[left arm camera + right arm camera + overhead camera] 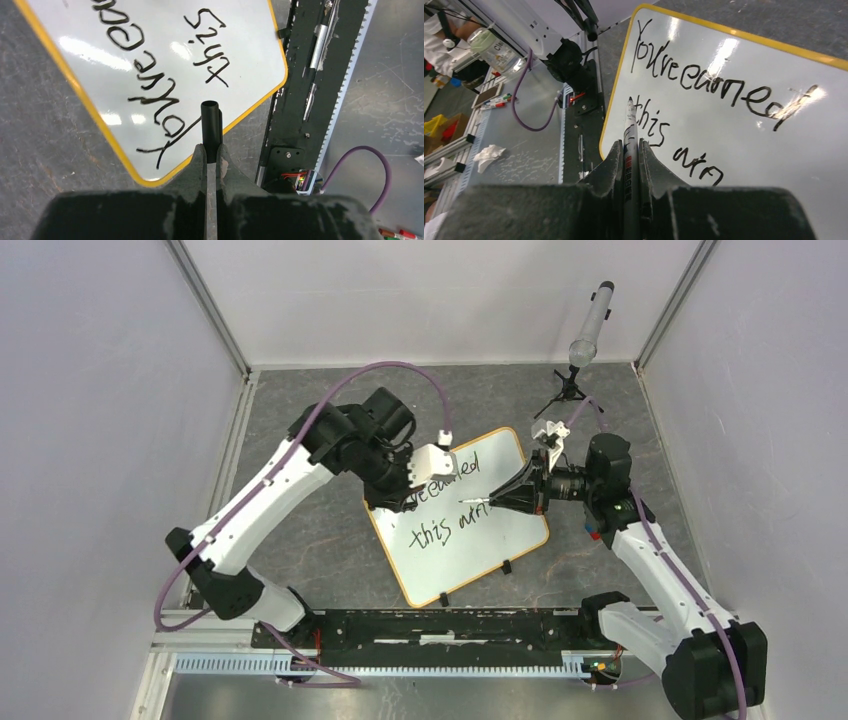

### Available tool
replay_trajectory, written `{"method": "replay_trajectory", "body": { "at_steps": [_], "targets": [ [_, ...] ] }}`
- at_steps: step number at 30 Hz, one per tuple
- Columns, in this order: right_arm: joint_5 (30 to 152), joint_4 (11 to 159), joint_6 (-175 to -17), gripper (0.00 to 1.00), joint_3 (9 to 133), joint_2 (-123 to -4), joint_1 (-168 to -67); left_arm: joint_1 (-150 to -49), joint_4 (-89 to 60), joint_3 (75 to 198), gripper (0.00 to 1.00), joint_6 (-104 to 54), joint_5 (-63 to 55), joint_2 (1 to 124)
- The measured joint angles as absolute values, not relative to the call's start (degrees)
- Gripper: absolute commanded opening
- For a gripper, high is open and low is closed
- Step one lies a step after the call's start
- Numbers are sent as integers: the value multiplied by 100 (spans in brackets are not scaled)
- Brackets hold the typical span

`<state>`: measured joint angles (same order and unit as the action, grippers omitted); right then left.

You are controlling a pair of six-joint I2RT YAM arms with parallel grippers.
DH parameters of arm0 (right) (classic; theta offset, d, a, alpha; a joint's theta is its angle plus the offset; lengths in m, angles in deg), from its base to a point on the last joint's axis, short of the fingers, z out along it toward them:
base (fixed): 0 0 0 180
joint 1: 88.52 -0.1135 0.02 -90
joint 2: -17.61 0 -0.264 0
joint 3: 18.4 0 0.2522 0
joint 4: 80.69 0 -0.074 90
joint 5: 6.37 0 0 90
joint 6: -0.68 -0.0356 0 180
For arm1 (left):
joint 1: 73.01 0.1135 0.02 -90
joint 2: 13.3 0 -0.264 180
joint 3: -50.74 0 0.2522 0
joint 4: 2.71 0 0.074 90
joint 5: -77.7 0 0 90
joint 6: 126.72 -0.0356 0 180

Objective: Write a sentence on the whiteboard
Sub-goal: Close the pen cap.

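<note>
Grey speckled tabletop, glossy whiteboard [470,545] lying flat mid-table between both arms: rounded corners, thin orange frame, long axis skewed near-left to far-right. Scrawled sentence [440,528] runs along it in two lines. Right gripper [630,147] pinches a white marker [629,125], tip well above the board; left gripper [212,150] squeezes a black tube [210,125].

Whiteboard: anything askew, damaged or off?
Whiteboard lies at a diagonal on the table, not square to its near edge. The sentence slants, and its first word looks garbled, with repeated letters. Nothing spilled or visibly broken.
</note>
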<state>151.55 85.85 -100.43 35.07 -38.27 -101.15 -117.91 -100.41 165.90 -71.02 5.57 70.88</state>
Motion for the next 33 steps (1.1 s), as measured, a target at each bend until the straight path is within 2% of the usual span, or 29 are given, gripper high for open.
{"method": "replay_trajectory", "body": {
  "at_steps": [19,33],
  "targets": [
    [15434,11349,-12587,0,2746,-3866,-10735,-12624,-9965,16687,2,-7078,602,7622],
    [15426,11756,-12902,0,2735,-3934,-10904,-12624,-9862,16870,2,-7081,683,7628]
  ]
}}
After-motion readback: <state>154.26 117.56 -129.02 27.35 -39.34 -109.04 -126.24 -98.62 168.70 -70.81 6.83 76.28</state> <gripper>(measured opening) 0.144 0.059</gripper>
